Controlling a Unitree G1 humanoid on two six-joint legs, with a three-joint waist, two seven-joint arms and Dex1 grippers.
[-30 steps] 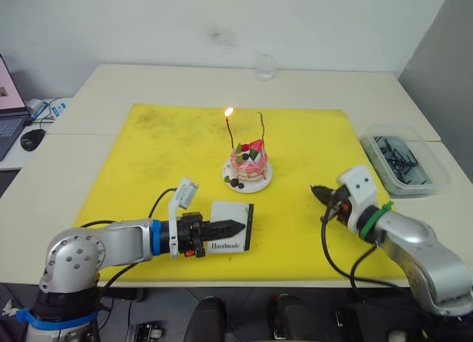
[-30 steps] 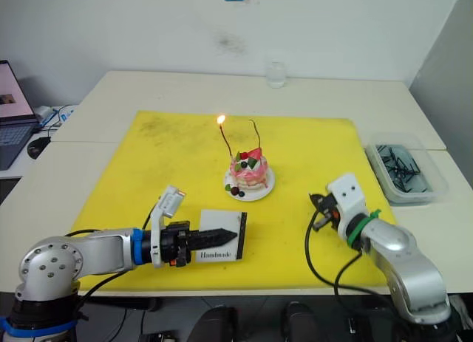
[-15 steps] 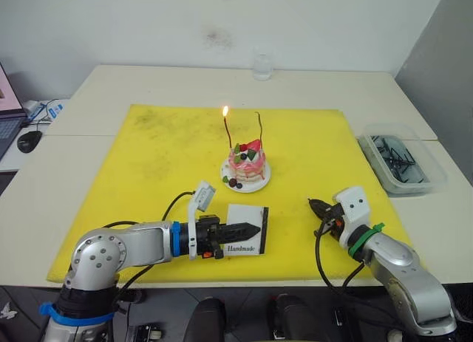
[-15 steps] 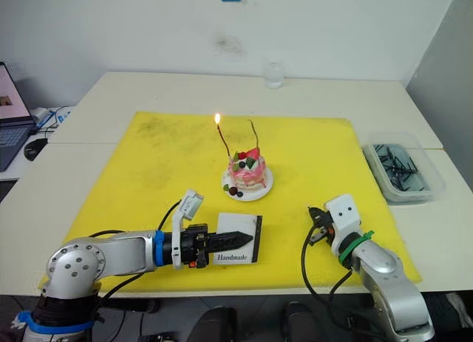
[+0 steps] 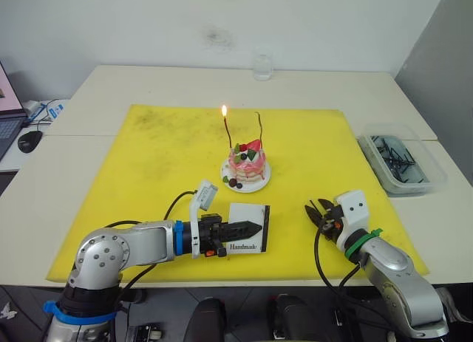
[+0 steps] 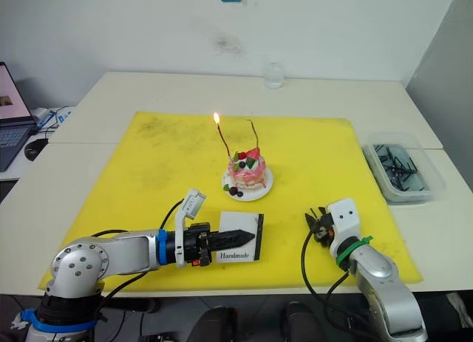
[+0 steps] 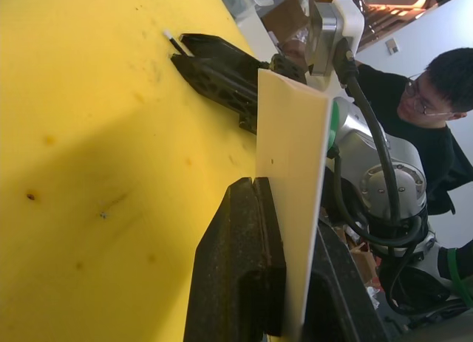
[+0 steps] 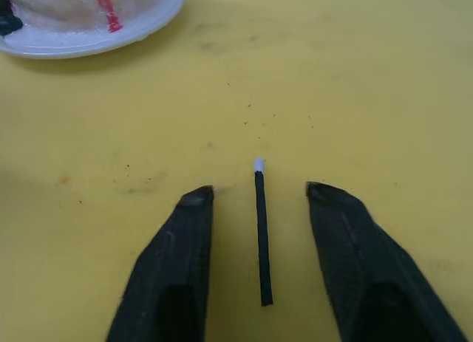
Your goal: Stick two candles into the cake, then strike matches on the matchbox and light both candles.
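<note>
White tables sit by a white wall, and a big yellow mat (image 5: pixel 148 157) covers the middle of them. On the mat is the cake (image 5: pixel 247 163), pink with a strawberry on top, on a small white plate (image 5: pixel 261 181). Two candles stick up from the cake. The left candle (image 5: pixel 228 132) has a small flame at its tip. The right candle (image 5: pixel 261 128) has no flame.

The left gripper (image 5: pixel 255 227) is low over the near part of the mat. Its fingers are pressed together on the matchbox (image 5: pixel 249 236), which is white with black writing and a black strip on one edge. From the left wrist camera, the box stands on edge between the two black fingers (image 7: pixel 240 268).

The right gripper (image 8: pixel 256 194) is near the front right of the mat, down close to it. Its two fingers are apart. A match (image 8: pixel 260 236) lies flat on the mat between them, dark with a pale tip, touching neither finger.

A clear box (image 5: pixel 403 163) of dark sticks sits on the table to the right. A glass (image 5: pixel 261 66) stands far back. A person (image 7: pixel 432 98) in dark clothes shows behind the right arm.
</note>
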